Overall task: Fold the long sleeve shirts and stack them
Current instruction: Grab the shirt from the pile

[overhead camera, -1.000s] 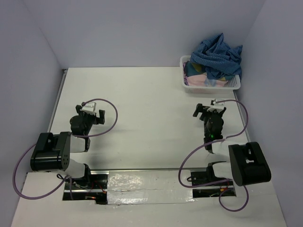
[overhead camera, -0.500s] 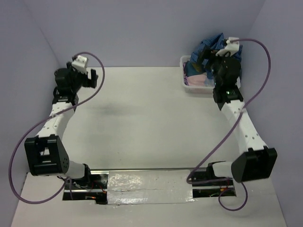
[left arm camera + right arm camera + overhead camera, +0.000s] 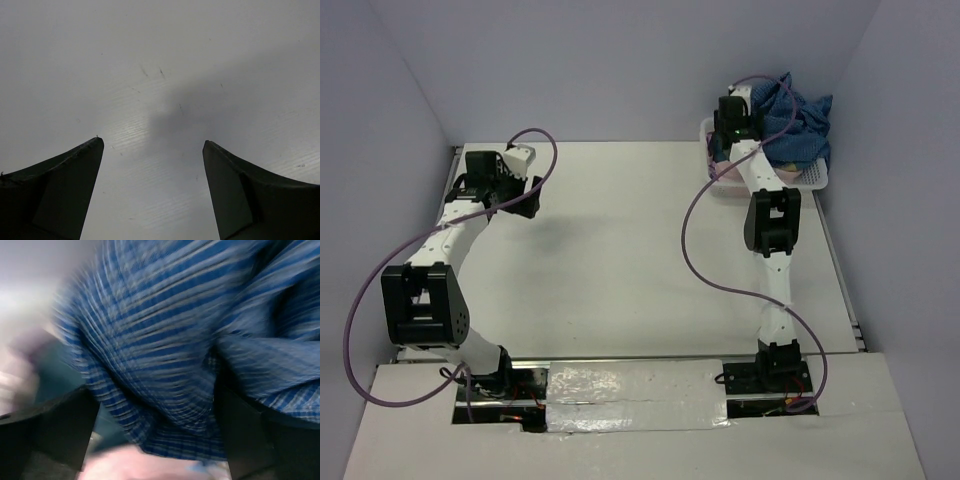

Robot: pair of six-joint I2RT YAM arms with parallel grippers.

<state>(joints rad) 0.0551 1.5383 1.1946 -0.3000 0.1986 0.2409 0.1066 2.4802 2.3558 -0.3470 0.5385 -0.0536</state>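
A crumpled blue fine-checked long sleeve shirt (image 3: 790, 115) lies on top of a pile in a white basket (image 3: 817, 180) at the back right of the table. My right gripper (image 3: 724, 128) reaches over the basket's left side. In the right wrist view the gripper (image 3: 152, 390) is open, jaws wide apart, with the blurred blue checked cloth (image 3: 165, 340) close in front of and between them. My left gripper (image 3: 523, 197) hangs over the back left of the table. In the left wrist view it (image 3: 150, 142) is open and empty above the bare white surface.
Under the blue shirt the basket holds other garments, pink (image 3: 115, 465) and teal (image 3: 55, 375). Grey walls close in the table at the back and both sides. The white table top (image 3: 620, 250) lies between the arms.
Both arms have stretched out from their folded pose near the bases. The right gripper moved over the basket to the blue shirt; the left swung to the back left of the table.
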